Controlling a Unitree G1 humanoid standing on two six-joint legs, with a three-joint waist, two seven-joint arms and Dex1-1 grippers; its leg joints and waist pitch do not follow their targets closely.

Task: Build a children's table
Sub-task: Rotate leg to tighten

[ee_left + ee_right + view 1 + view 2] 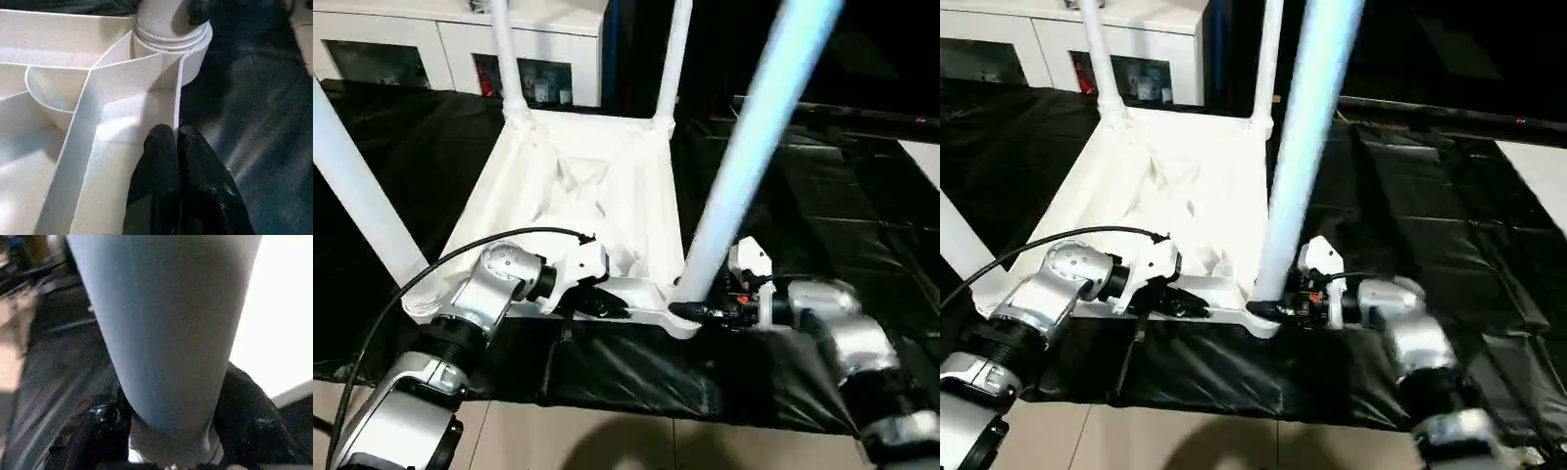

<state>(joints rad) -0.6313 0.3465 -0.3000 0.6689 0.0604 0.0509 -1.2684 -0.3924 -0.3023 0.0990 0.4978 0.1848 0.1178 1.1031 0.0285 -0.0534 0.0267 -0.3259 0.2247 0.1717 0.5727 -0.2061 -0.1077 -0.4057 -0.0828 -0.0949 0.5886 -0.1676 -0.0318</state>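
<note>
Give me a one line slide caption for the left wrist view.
Left tool, shut, pinches the near rim of the upturned children's table beside a corner socket with a leg fitted.

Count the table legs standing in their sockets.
4: near right leg between the right gripper's fingers, near left leg, far left leg, far right leg.

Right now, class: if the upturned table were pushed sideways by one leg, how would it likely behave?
The children's table would probably slide rather than tip: its broad top lies flat on the glossy black sheet. The ribbed underside suggests stiffness, and the hollow plastic suggests lightness. The near right leg might flex slightly.
</note>
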